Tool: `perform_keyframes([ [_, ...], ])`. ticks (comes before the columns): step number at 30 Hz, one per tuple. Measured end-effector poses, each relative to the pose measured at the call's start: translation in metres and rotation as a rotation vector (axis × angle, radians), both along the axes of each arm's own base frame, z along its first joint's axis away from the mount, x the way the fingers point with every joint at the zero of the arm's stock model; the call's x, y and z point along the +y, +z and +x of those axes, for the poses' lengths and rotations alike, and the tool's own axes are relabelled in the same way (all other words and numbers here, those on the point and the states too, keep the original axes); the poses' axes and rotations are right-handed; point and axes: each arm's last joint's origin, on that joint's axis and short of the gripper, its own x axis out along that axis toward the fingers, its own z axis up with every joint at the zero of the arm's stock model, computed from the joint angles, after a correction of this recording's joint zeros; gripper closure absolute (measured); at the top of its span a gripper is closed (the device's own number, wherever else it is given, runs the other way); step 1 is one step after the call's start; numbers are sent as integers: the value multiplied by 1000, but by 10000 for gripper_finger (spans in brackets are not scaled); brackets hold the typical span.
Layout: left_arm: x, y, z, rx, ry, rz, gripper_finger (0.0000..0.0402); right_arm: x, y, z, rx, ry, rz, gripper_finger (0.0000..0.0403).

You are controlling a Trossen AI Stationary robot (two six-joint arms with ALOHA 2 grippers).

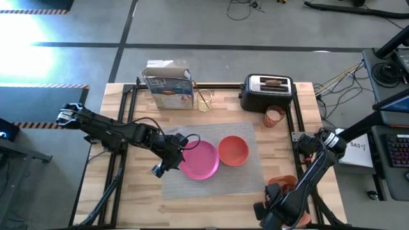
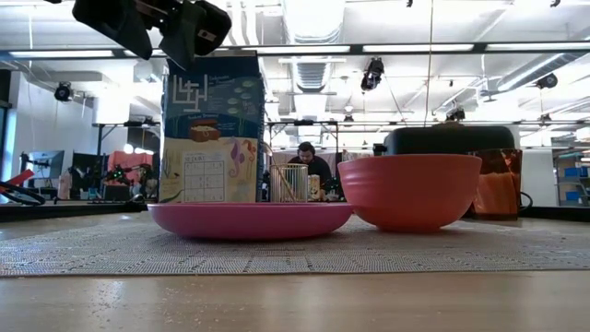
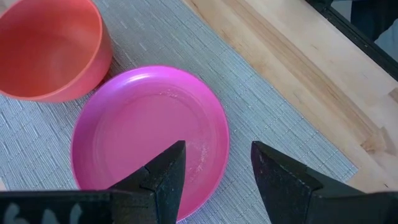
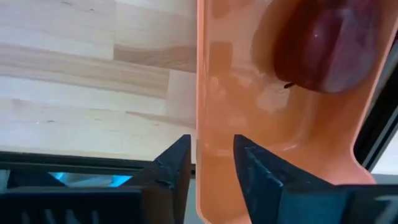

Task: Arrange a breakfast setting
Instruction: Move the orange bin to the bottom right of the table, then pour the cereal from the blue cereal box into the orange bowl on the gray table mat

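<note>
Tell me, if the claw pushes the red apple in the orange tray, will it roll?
Probably. The apple looks round and smooth, so a push would likely roll it along the tray. The tray's raised rim should stop it. Its shiny skin might slip in a claw.

Pink plate (image 2: 249, 219) beside orange bowl (image 2: 408, 191)
</note>
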Motion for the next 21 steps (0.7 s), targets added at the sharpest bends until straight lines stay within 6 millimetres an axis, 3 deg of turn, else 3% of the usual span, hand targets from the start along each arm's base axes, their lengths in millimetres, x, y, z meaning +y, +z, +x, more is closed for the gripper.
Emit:
perform_keyframes([
  [9, 0, 0, 0, 1, 3, -2, 235, -15, 37, -2, -64, -16, 16, 276],
  [15, 5, -1, -1, 28, 20, -9, 235, -32, 38, 9, -193, 61, -147, 280],
  [21, 26, -4, -2, 119, 68, -91, 235, -60, 38, 34, -270, 195, -273, 280],
])
